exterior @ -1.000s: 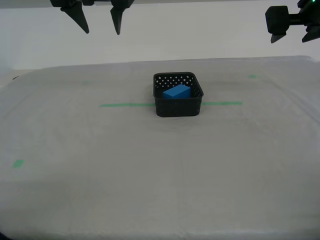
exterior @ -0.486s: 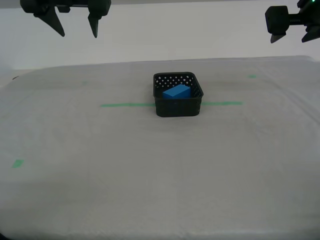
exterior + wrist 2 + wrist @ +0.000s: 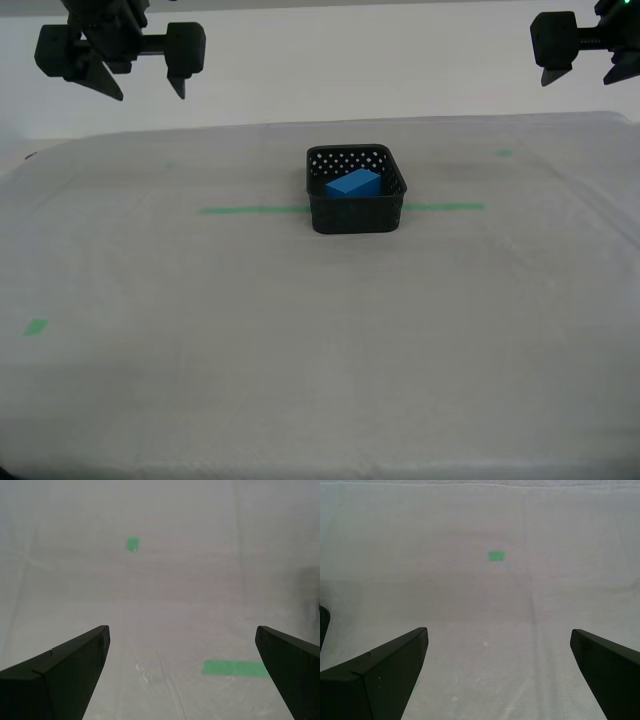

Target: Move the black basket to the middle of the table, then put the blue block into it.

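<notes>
The table [image 3: 300,380] is broad and pale, and the black basket [image 3: 355,215] sits about at its middle, across the thin green tape line [image 3: 250,210]. The blue block [image 3: 352,183] lies inside the basket (tilted a little). The robot's first gripper [image 3: 498,631] and second gripper [image 3: 182,628] are both spread wide and empty over bare sheeting. Both steps look done, so the next move probably only calls for parking the arms clear of the basket.
</notes>
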Available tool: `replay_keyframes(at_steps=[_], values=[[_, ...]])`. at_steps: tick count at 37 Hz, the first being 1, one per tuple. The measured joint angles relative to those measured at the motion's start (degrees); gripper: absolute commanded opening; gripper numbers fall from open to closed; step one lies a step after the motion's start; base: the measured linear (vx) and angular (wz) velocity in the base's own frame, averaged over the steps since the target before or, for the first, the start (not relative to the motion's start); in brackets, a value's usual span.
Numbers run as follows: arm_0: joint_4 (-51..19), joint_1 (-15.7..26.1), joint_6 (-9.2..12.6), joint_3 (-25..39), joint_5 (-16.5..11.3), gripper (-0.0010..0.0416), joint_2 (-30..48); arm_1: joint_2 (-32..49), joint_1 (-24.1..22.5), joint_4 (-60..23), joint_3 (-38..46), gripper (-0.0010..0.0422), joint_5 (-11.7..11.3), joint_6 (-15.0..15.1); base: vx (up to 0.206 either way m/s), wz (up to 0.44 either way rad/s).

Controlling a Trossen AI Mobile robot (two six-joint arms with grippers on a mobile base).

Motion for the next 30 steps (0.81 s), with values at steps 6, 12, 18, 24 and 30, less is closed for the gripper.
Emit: replay_keyframes(at_steps=[6,12,18,24,30], values=[[0.0,0.0,0.0,0.0,0.0,0.0399,0.0,0.1,0.3,6.7,-3.3,0.0401,0.0,1.6,0.000,0.000],[0.0,0.0,0.0,0.0,0.0,0.0398,0.0,0.1,0.7,10.0,-5.4,0.0401,0.0,1.6,0.000,0.000],[0.0,0.0,0.0,0.0,0.0,0.0399,0.0,0.0,1.1,13.0,-5.7,0.0401,0.0,3.0,0.000,0.000],[0.0,-0.1,0.0,0.0,0.0,0.0398,0.0,0.0,1.2,16.9,-5.7,0.0400,0.0,4.1,0.000,0.000],[0.0,0.0,0.0,0.0,0.0,0.0398,0.0,0.1,1.4,17.4,-5.7,0.0400,-1.1,4.2,0.000,0.000]])
